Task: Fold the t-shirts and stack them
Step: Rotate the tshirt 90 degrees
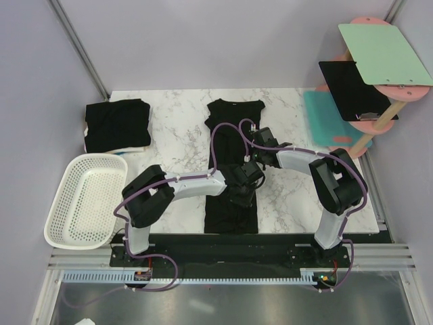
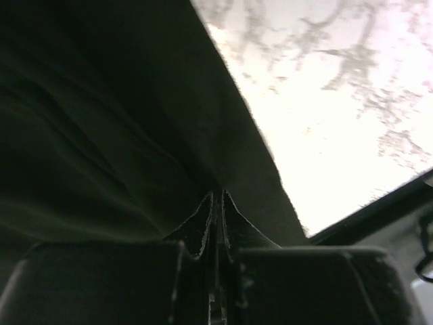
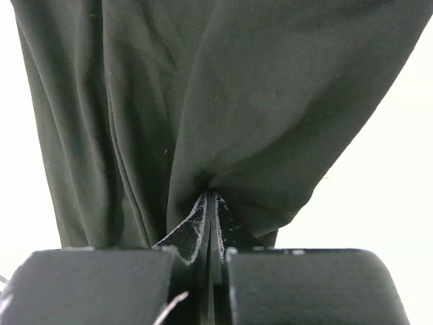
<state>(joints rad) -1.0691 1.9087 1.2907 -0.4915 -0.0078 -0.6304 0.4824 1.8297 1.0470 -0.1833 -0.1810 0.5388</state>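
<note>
One camera hangs high behind the arms (image 1: 196,184), looking down over the whole table (image 1: 176,135). The other two ride the wrists, staring out past the left hand (image 2: 216,196) and right hand (image 3: 208,196) from very close (cloth fills most of both). All three share the t-shirt (image 1: 233,115) ahead of each hand.

Marble-patterned surface (image 1: 176,135), white with grey veining, seen from above; the left wrist view shows a bright patch of it (image 2: 338,101). Left of the surface, at its near corner: white perforated basket (image 1: 84,201), oblong with rounded corners. At the far right edge: teal mat (image 1: 318,118), partly under a pink stand (image 1: 406,91) with a slanted wooden dowel (image 1: 379,125). The stand carries a rigid black panel (image 1: 348,88) and, above it, a pale green board (image 1: 385,54). Background: plain grey walls (image 1: 203,40). Near edge: white slotted cable duct (image 1: 203,276).
</note>
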